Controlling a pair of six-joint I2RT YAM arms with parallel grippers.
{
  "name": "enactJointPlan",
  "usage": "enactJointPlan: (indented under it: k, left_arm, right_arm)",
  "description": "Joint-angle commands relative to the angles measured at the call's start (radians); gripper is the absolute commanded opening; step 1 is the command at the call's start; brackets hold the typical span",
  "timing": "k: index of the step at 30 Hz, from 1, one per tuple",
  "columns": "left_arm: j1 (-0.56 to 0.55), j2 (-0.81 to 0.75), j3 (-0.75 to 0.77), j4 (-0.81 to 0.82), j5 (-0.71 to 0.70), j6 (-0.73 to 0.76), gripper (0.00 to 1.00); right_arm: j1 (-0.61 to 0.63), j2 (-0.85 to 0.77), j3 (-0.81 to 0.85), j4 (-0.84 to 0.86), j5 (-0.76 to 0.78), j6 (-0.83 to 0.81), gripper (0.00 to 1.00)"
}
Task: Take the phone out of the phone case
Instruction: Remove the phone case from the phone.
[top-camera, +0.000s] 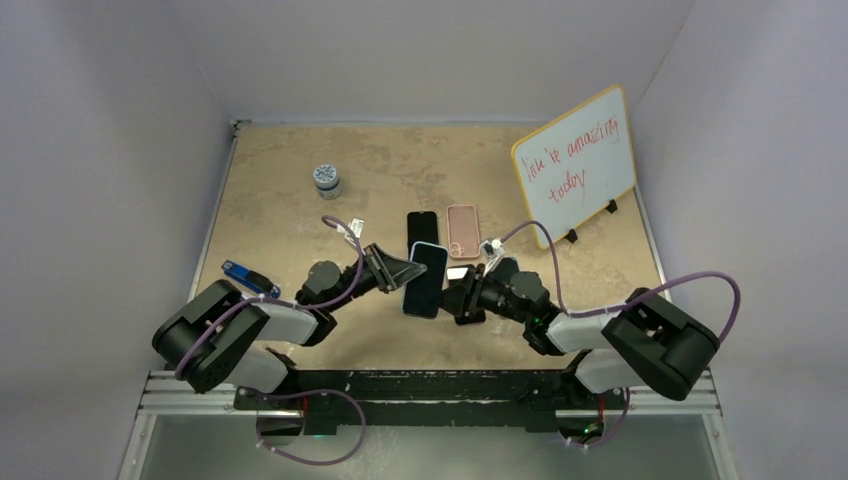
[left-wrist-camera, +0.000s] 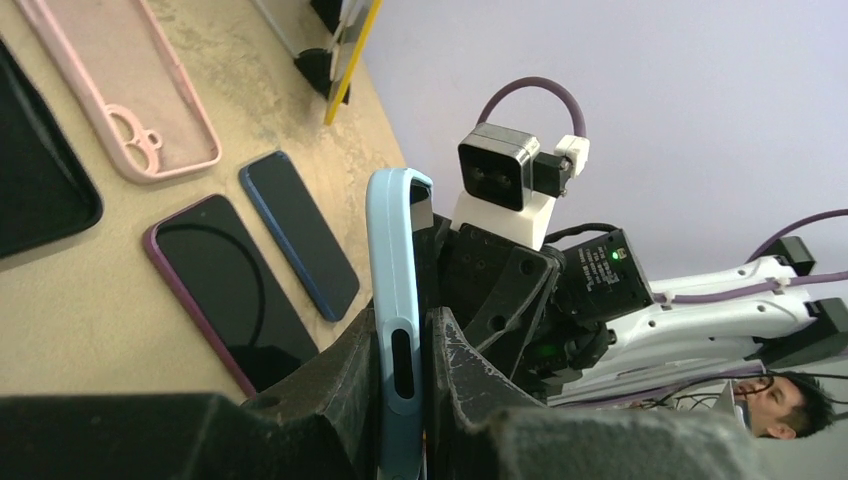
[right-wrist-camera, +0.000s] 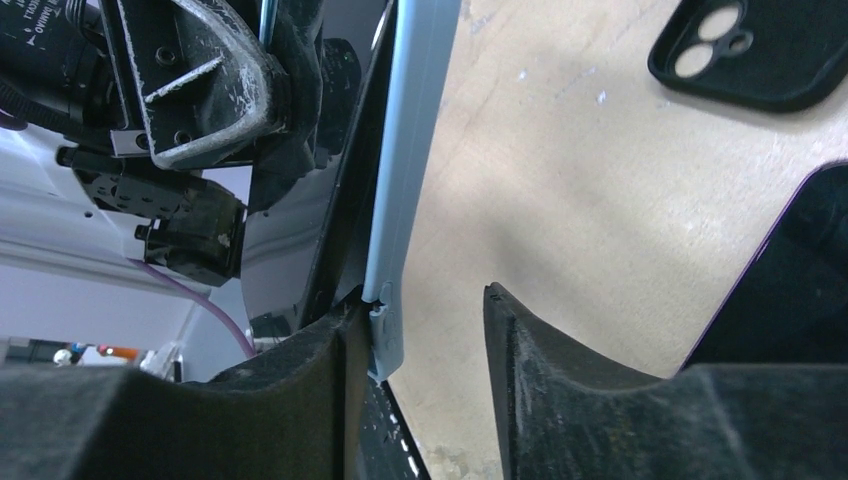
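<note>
Top camera first: the phone case (top-camera: 427, 281), light blue with the dark phone (top-camera: 426, 290) seated in it, hangs above the table (top-camera: 300, 200) between my two arms. Its long axis runs away from the bases toward the far wall, the far end leaning slightly right. My left gripper (top-camera: 404, 271) is clenched on its left long edge, and the right gripper (top-camera: 455, 290) sits just beside the right long edge, so the right is the free arm for the next move. On the left wrist camera the case is edge-on between my fingers (left-wrist-camera: 345, 375), clamped across its thickness, pointing up and away from the claw. A sliver of phone shows at its far end, on the side facing the right gripper. A pink case (left-wrist-camera: 130, 100) and two bare phones lie on the table beyond. On the right wrist camera my jaws are released: the case edge lies against one finger (right-wrist-camera: 320, 370), while the other finger (right-wrist-camera: 560, 380) stands clear with table showing between. I judge the case sits off-centre in that claw, so I must shift across before closing
</note>
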Motion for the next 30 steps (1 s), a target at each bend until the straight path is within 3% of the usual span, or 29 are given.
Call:
enactJointPlan:
  k: [1, 6, 12, 20, 30]
  left_arm:
    - [-0.064, 0.103, -0.035, -0.106, 0.113, 0.011, 0.14]
    - [-0.066, 0.159, -0.038, -0.054, 0.119, -0.002, 0.27]
    - [-0.063, 0.136, -0.03, -0.183, 0.057, 0.082, 0.47]
    - [-0.064, -0.033, 0.033, -0.581, -0.109, 0.256, 0.62]
    - [-0.073, -0.226, 0.159, -1.065, -0.395, 0.446, 0.68]
  right_arm:
    - [0.019, 0.031, 0.138, 0.535, -0.057, 0.089, 0.44]
    - [0.019, 0.075, 0.135, 0.6, -0.063, 0.11, 0.25]
    - [0.018, 0.04, 0.127, 0.466, -0.038, 0.054, 0.0]
    - [0.017, 0.049, 0.133, 0.198, 0.031, 0.017, 0.0]
    - [0.011, 0.198, 0.168, 0.143, 0.016, 0.114, 0.0]
